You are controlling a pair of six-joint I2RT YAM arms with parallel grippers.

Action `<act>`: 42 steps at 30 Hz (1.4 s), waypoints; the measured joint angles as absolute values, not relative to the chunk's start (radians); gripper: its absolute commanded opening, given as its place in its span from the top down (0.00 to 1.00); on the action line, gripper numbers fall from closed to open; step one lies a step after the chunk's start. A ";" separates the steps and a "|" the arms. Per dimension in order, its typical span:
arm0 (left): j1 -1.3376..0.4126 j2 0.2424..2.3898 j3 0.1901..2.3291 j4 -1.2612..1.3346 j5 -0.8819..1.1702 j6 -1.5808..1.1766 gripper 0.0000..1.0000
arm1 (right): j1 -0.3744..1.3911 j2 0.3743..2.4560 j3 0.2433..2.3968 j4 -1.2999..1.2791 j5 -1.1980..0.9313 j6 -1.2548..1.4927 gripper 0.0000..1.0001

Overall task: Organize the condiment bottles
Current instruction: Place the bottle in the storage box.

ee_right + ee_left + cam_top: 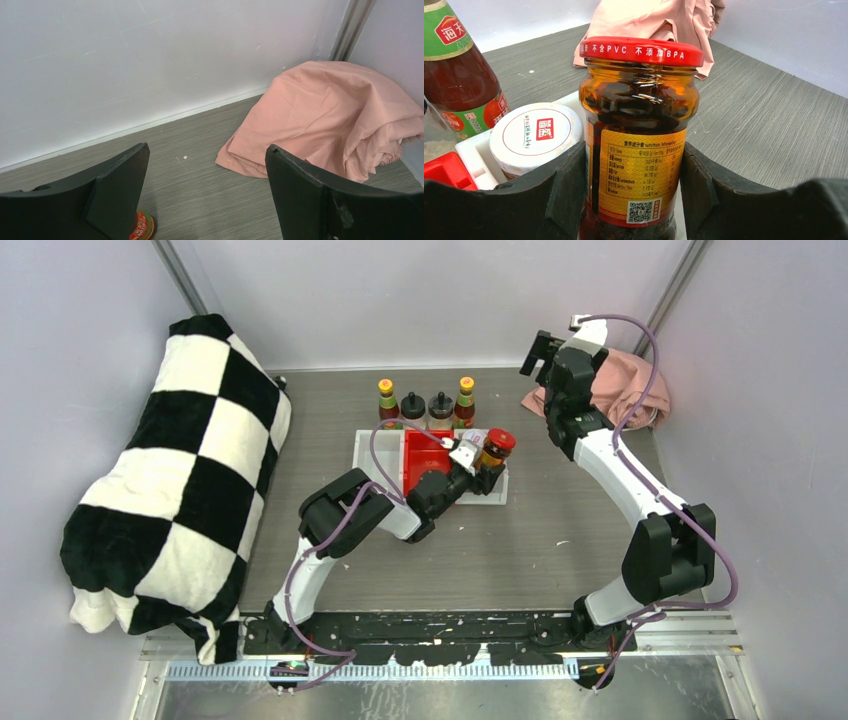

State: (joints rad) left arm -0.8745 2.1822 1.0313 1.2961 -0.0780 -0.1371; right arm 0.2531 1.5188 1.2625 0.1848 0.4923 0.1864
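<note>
Nine o'clock on the table: a black-and-white checked blanket (pixel 170 480), bundled. Centre, from overhead, sits the white bin (pixel 365 455) with the red bin (pixel 420 452) at its middle. At twelve o'clock of them stands a row: left sauce bottle (pixel 388 400), left shaker (pixel 413 406), right shaker (pixel 440 406), right sauce bottle (pixel 465 400). Their labels are too small to read from up there.

The left wrist camera fixes that: 海天 on the right sauce bottle's green neck label, plus a white-lidded jar (pixel 536 135) in the white bin that I can't pick out from overhead. The left gripper (pixel 633 192) pinches the red-lidded jar (pixel 639 125) at the bin's three o'clock end, a finger on each side of the glass. The lid rim reads 不含PVC 不添加BPA, and the yellow label says "nutrition information" above a QR code; the base is cut off.

At two o'clock the right gripper (pixel 207 190) hangs with jaws spread on nothing, facing a pink cloth (pixel 330 115). A red-and-green scrap (pixel 142 227) at that frame's bottom edge can't be made out.
</note>
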 measured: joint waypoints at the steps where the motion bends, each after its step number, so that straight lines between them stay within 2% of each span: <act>1: -0.875 2.183 1.030 1.297 -0.078 -0.133 1.00 | 0.253 1.519 1.262 0.177 0.491 0.194 0.09; 5: -0.875 2.183 1.026 1.300 -0.078 -0.123 1.00 | 0.254 1.519 1.262 0.131 0.488 0.242 0.12; 8: -0.875 2.183 1.025 1.303 -0.078 -0.122 1.00 | 0.256 1.518 1.240 0.118 0.485 0.289 0.20; 10: -0.875 2.183 1.024 1.304 -0.078 -0.122 1.00 | 0.261 1.518 1.199 0.118 0.485 0.321 0.33; 12: -0.875 2.183 1.024 1.304 -0.078 -0.122 1.00 | 0.268 1.518 1.162 0.108 0.487 0.338 0.42; 15: -0.874 2.183 1.024 1.304 -0.080 -0.121 1.00 | 0.287 1.518 1.106 0.088 0.497 0.362 0.50; 17: -0.874 2.183 1.024 1.304 -0.083 -0.121 1.00 | 0.300 1.518 1.079 0.080 0.503 0.372 0.64; 22: -0.874 2.183 1.024 1.305 -0.086 -0.121 1.00 | 0.320 1.518 1.037 0.078 0.516 0.389 0.81; 32: -0.874 2.184 1.024 1.306 -0.086 -0.118 1.00 | 0.334 1.514 1.003 0.080 0.527 0.404 0.86; 42: -0.875 2.184 1.022 1.306 -0.086 -0.100 1.00 | 0.341 1.514 0.961 0.074 0.509 0.467 0.87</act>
State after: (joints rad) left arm -0.8745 2.1841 1.0218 1.3064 -0.0864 -0.1001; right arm 0.3412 1.5139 0.9607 0.0738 0.5095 0.4671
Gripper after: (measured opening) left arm 0.603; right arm 0.128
